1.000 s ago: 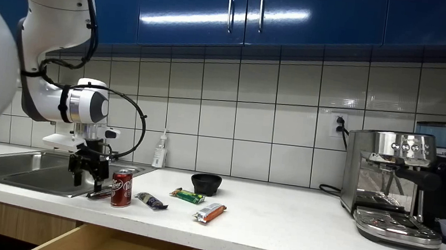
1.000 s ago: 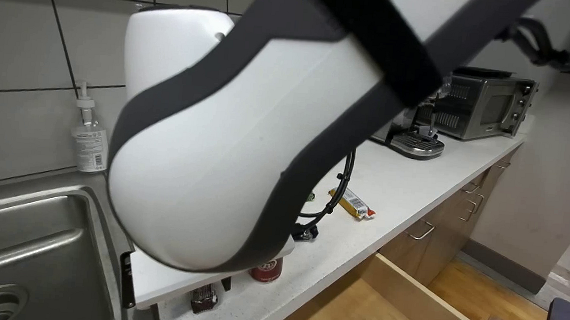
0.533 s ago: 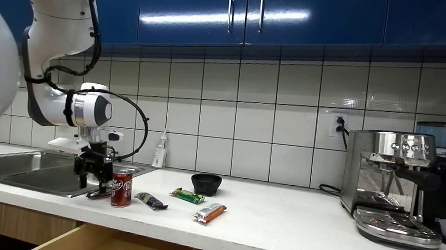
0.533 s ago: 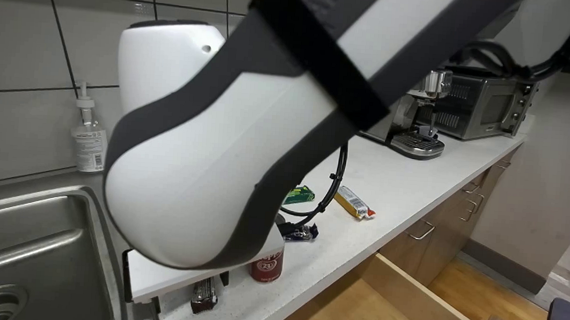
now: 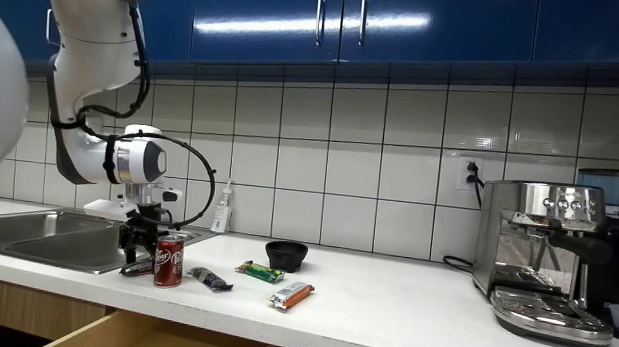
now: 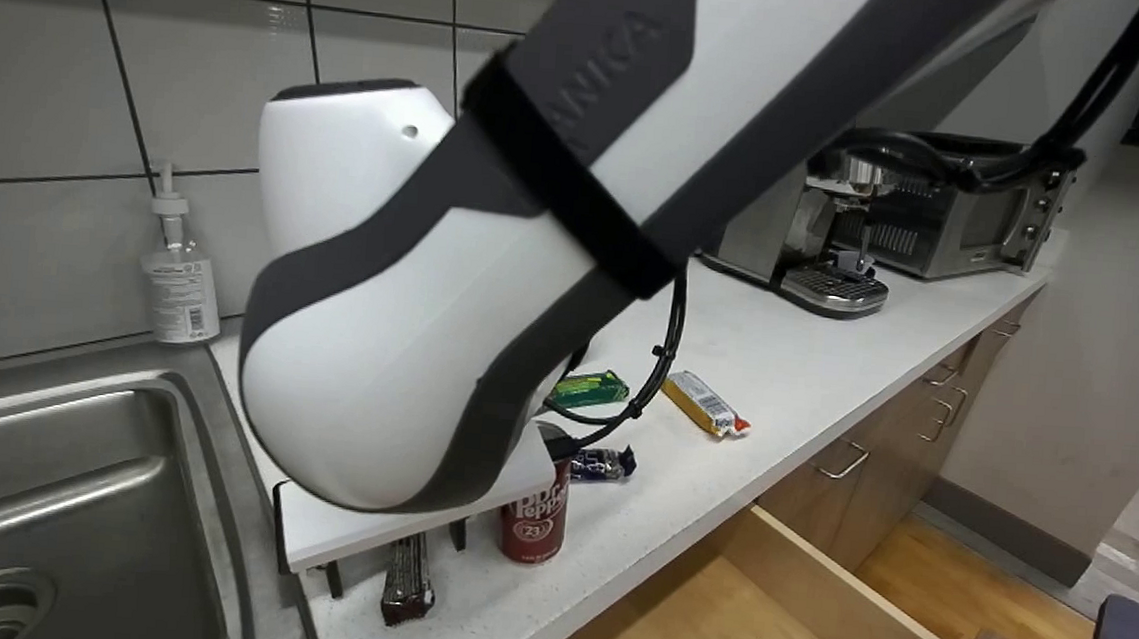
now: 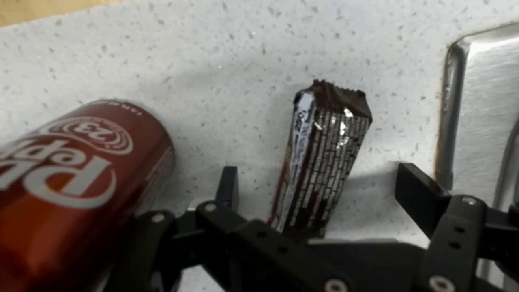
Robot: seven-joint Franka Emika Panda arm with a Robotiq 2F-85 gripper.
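Two jaws spread wide, brown-wrapped bar (image 7: 322, 162) seen between, touching neither, red can (image 7: 87, 170) near

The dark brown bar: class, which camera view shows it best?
The wrist view: the bar is large, framed by the open gripper, its printing visible. In an exterior view the arm hides part of it; in an exterior view it looks small, beside the can.

A white glare crosses the blue cabinet doors (image 5: 270, 2), while in the wrist view the table (image 7: 227, 117) is bright, soft shadows fall beside the wrapped bar (image 7: 322, 160), and the can (image 7: 77, 178) looks slightly blurred.
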